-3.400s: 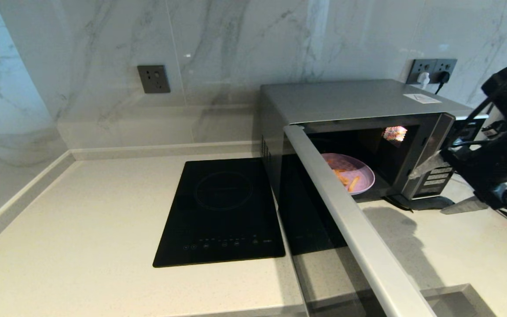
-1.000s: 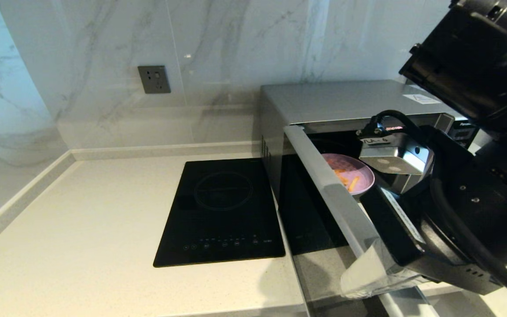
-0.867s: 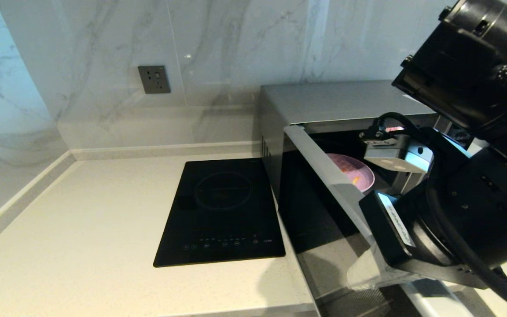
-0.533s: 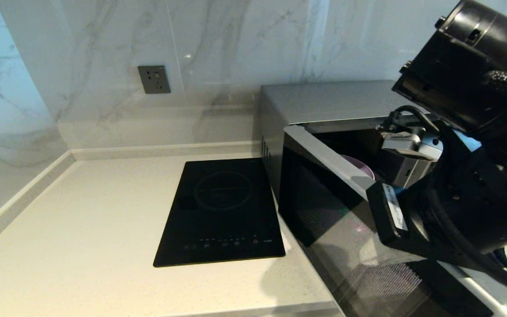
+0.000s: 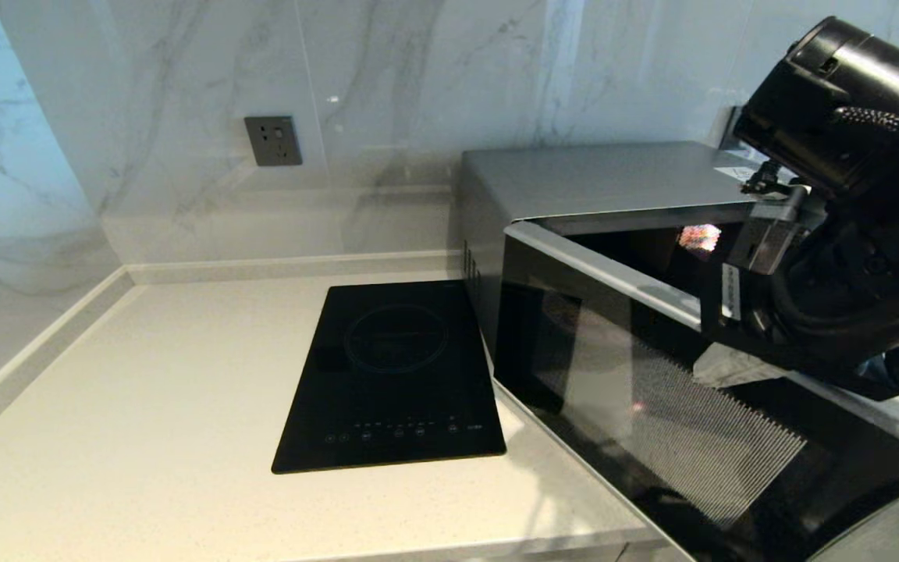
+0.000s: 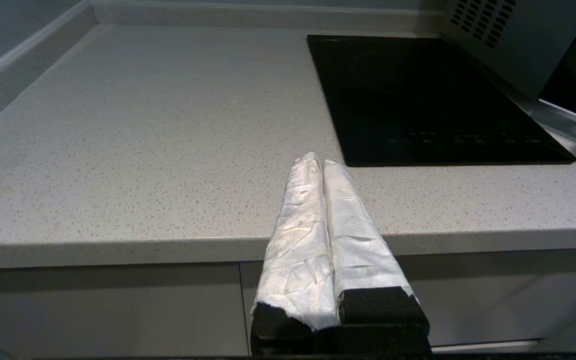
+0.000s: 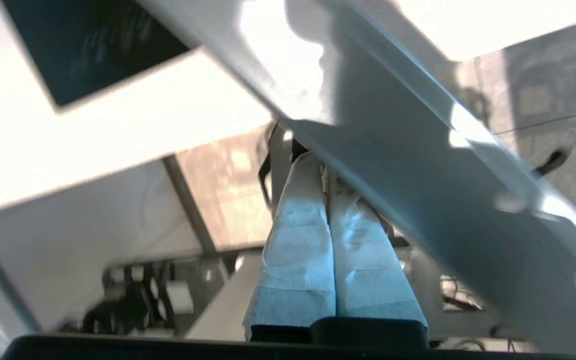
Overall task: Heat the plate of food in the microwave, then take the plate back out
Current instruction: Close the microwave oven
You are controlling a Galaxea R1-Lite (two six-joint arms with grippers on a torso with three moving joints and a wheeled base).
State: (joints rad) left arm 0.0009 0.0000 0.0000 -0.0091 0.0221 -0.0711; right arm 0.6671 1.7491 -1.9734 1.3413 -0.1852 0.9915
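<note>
the microwave [image 5: 613, 187] is sitting at about three o'clock of the head view, against the marble wall, just beside the black cooktop [image 5: 395, 375] at its nine o'clock side. its door [image 5: 652, 390] is standing partly ajar, hinged on the side nearest the cooktop, with its long axis running from the hinge at about ten o'clock out toward four o'clock, and the dark glass is facing down toward seven o'clock. only a narrow wedge of the dark cavity is showing above the door's top edge.

the plate of food is not showing in any view; judging from the task, it is probably lying inside the cavity behind the door, but that cannot be confirmed here.

the right gripper [image 7: 329, 190] is working at the door's free end, at about three o'clock of the head view, with its wrapped fingers [image 7: 303, 250] pressed together and holding nothing, their tips touching or just beside the silver door edge. the right arm is plainly the nearer one. the coming push looks to be toward twelve o'clock, square against the door's long axis, until it latches.

the left gripper [image 6: 324, 172] is parked low in front of the counter [image 6: 143, 150], its fingers pressed together and empty, well apart from the microwave.
</note>
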